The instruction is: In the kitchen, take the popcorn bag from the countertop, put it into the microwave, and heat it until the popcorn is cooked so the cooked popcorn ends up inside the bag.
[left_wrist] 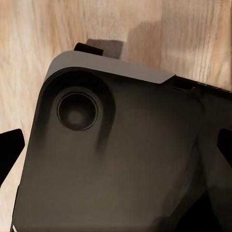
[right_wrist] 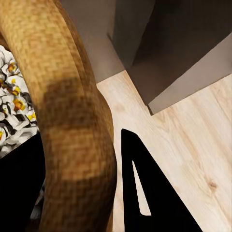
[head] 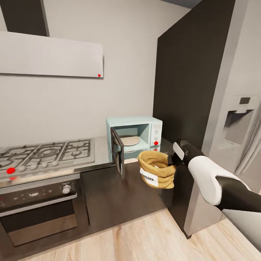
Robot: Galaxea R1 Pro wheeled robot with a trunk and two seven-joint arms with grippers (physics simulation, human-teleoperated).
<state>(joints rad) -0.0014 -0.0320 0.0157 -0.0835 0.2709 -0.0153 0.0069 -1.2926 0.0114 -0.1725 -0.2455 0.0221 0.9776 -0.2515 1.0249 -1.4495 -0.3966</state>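
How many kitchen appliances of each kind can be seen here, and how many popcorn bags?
Microwave: 1
Gas hob: 1
Built-in oven: 1
Range hood: 1
Fridge with dispenser: 1
Popcorn bag: 1, held by the right gripper
Total: 6

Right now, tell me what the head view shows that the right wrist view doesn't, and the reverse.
Head view alone: the microwave with its door open, the hob, the oven, and the bag's white label. Right wrist view alone: pale and yellow pieces inside the bag, beside the rolled rim. Both: the popcorn bag held by the right claw, and the wood floor.
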